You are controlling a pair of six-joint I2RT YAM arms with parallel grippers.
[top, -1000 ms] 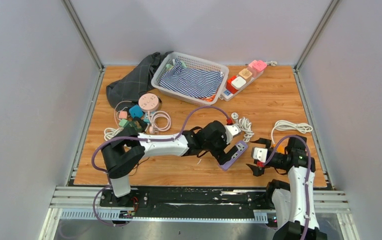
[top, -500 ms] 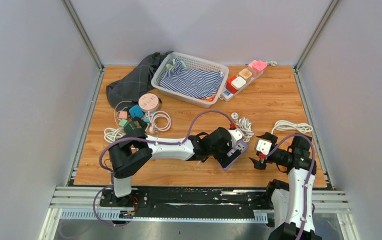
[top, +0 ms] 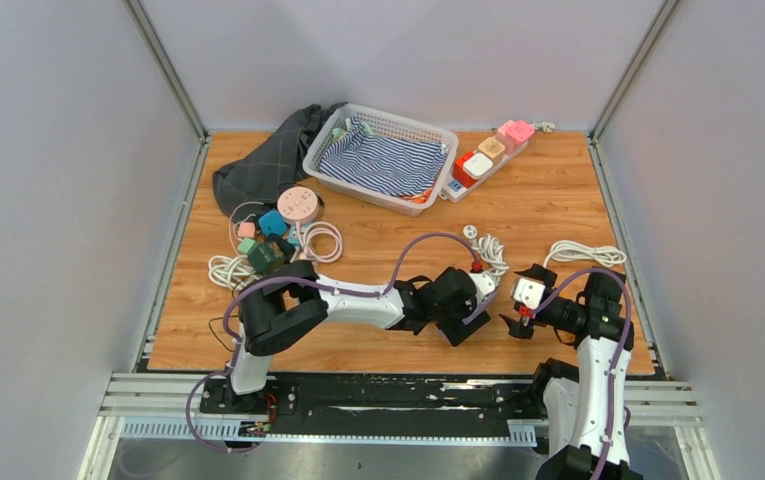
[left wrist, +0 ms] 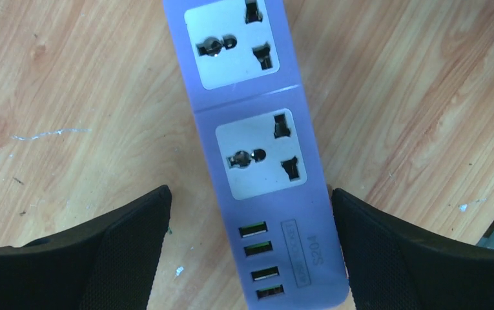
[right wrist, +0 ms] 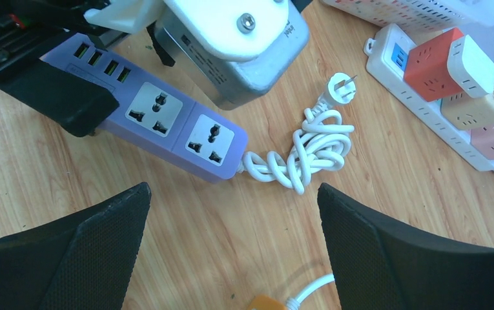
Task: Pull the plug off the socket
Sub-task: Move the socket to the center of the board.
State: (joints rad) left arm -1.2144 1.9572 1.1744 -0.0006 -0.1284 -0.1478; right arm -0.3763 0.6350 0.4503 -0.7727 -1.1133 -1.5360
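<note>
**Item:** purple power strip (left wrist: 257, 155), lying flat on the wooden tabletop (top: 558, 200) at the near centre. It has two universal outlets, both empty, and four USB ports.
**Cord:** white, knotted in a bundle (right wrist: 315, 148), with its plug loose.
**Left gripper** (left wrist: 247, 213): spread wide, straddling the USB end, not gripping.
**Right gripper** (right wrist: 232, 194): wide, empty, hovering just beside.
**Handling:** no plug is seated, so the pull looks done. To steady the strip, pinch its long sides and keep clear of the outlet faces.
**Marking:** "S204"; the boxed line beside it is illegible.
</note>
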